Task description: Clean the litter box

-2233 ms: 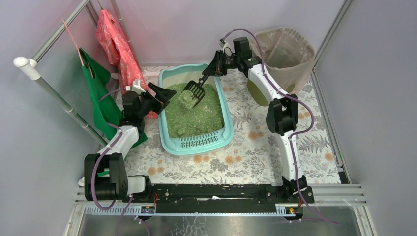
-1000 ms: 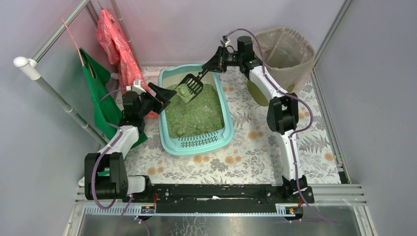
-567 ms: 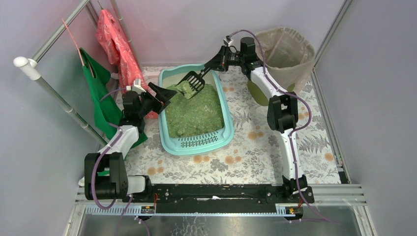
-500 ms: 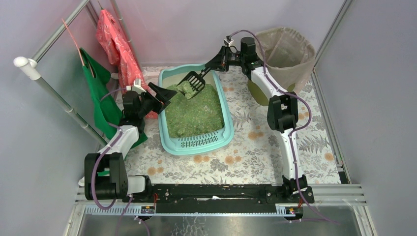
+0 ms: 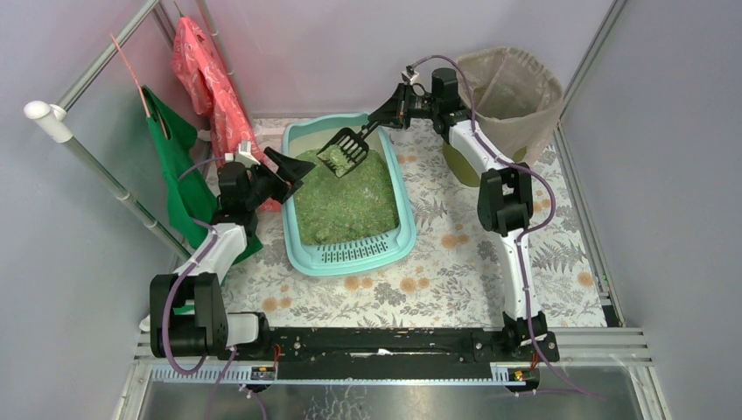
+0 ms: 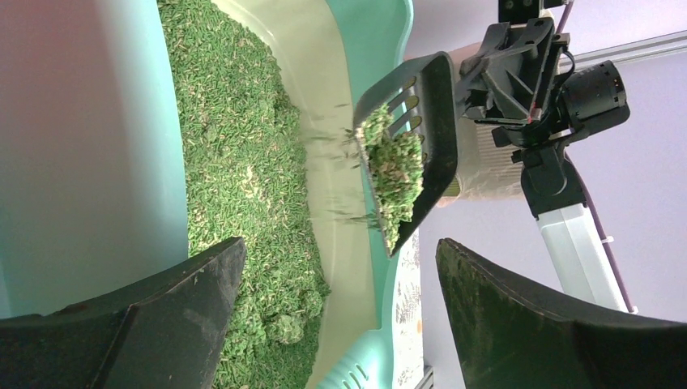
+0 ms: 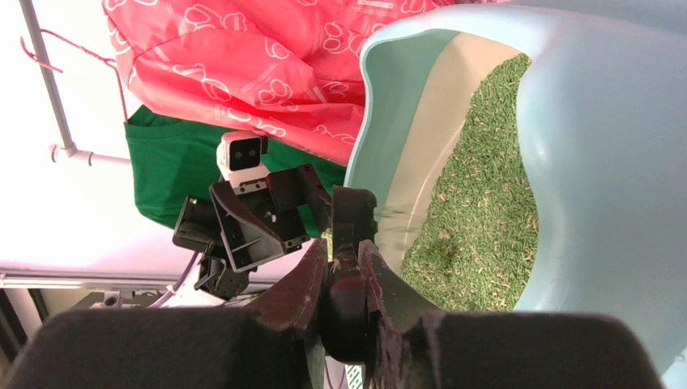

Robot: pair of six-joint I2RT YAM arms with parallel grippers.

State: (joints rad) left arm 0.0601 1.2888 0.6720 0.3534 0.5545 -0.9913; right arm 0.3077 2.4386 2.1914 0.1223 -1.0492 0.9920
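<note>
Right claw clamped on the handle of a black slotted scoop, which is loaded with green granules and raised over the far end of the litter box. Left claw spread wide and empty, at the box's left rim. The box lies toward the tabletop's far edge, left of centre.

airborne granules blurred, litter box cut off at edges

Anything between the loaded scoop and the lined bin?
Nothing visible besides the right arm's own wrist. The scoop, clamped in the right gripper, hangs over the far end of the litter box; the bin stands right of it.
</note>
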